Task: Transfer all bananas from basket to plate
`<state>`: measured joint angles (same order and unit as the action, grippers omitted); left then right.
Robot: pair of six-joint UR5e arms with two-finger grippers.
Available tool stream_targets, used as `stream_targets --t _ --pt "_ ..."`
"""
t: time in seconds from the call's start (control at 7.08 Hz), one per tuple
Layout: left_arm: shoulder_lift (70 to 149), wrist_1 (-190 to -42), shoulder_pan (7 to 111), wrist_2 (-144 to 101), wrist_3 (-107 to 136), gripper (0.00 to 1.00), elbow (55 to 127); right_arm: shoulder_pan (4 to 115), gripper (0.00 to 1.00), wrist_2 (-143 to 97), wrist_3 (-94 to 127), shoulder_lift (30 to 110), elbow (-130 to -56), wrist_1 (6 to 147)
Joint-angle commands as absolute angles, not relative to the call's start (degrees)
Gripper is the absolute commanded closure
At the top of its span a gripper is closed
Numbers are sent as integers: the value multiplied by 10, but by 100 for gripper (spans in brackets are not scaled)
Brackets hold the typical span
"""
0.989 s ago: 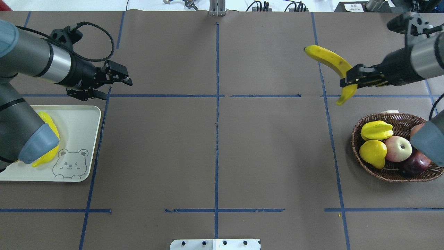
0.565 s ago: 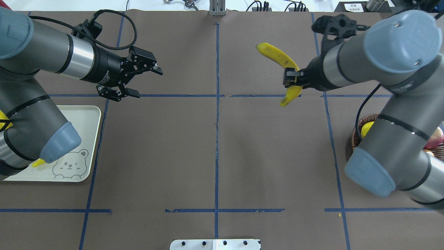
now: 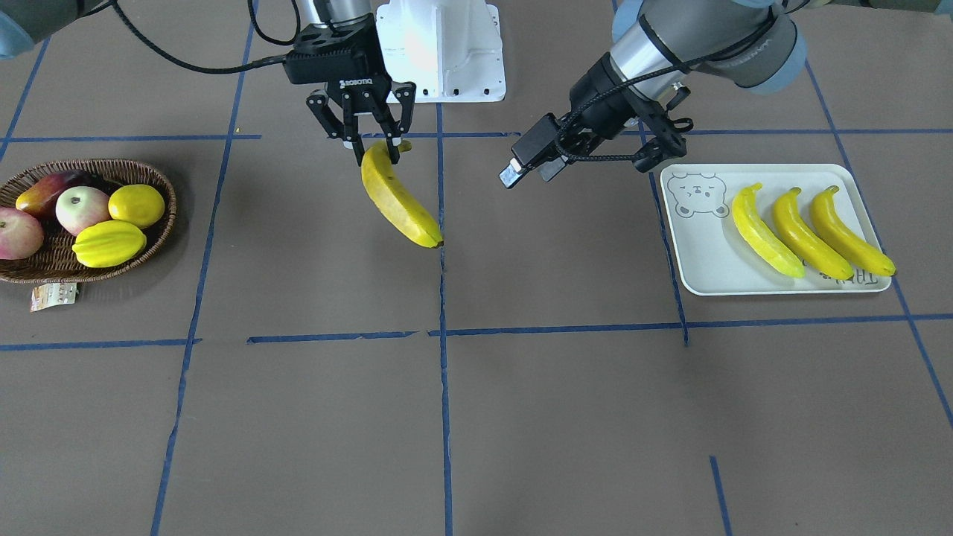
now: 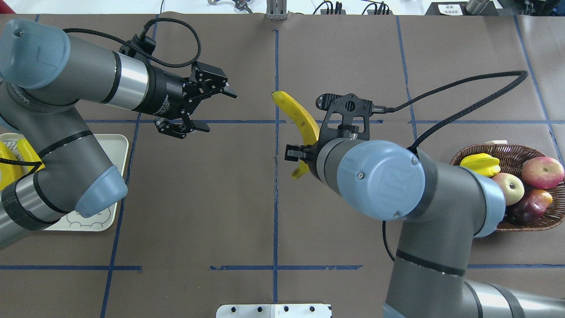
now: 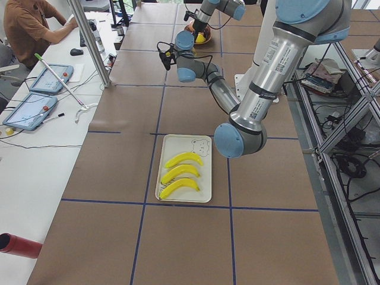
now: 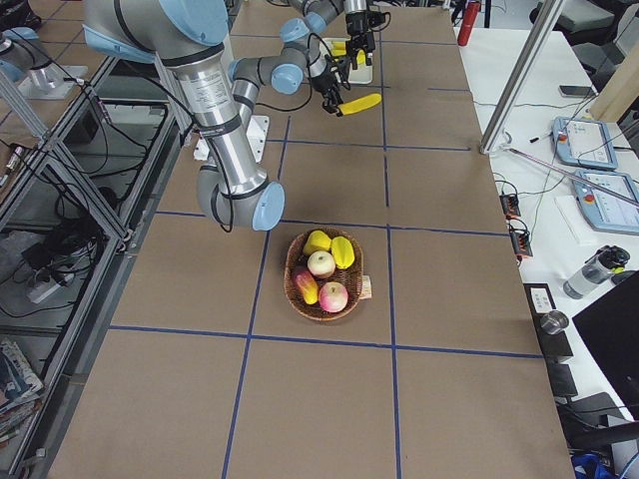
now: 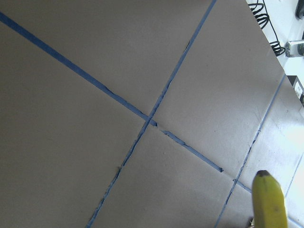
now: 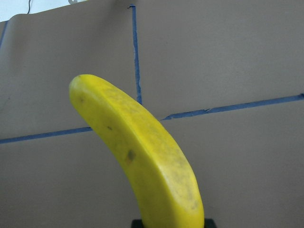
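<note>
My right gripper [image 3: 370, 141] is shut on one end of a yellow banana [image 3: 398, 201] and holds it above the table's centre line. The banana also shows in the overhead view [image 4: 298, 117], close in the right wrist view [image 8: 142, 156], and its tip in the left wrist view [image 7: 270, 199]. My left gripper [image 3: 530, 173] is open and empty, a short gap from the banana, on the plate's side; overhead it [image 4: 218, 111] faces the banana. Three bananas [image 3: 808, 234] lie side by side on the white bear plate [image 3: 707, 253]. The basket [image 3: 15, 272] holds no banana.
The wicker basket holds a starfruit [image 3: 109, 243], a lemon [image 3: 136, 205], apples [image 3: 82, 208] and a dark red fruit. My left arm's elbow hangs over the plate [image 4: 119, 145] in the overhead view. The robot base [image 3: 439, 45] stands behind the grippers.
My right arm has carried the banana from near the basket to the table's centre line. My left gripper has moved from near the plate toward the centre, staying open.
</note>
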<state>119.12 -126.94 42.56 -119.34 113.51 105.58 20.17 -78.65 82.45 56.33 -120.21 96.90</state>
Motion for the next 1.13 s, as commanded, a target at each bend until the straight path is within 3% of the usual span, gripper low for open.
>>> stream_targets --t 0.0,0.99 --pt "1205 -1270 386 -1159 1150 1 1055 146 100 -731 856 546 -1200 969" --pt "1232 -1268 320 -1086 1180 1 1042 132 100 -720 856 543 -1198 969"
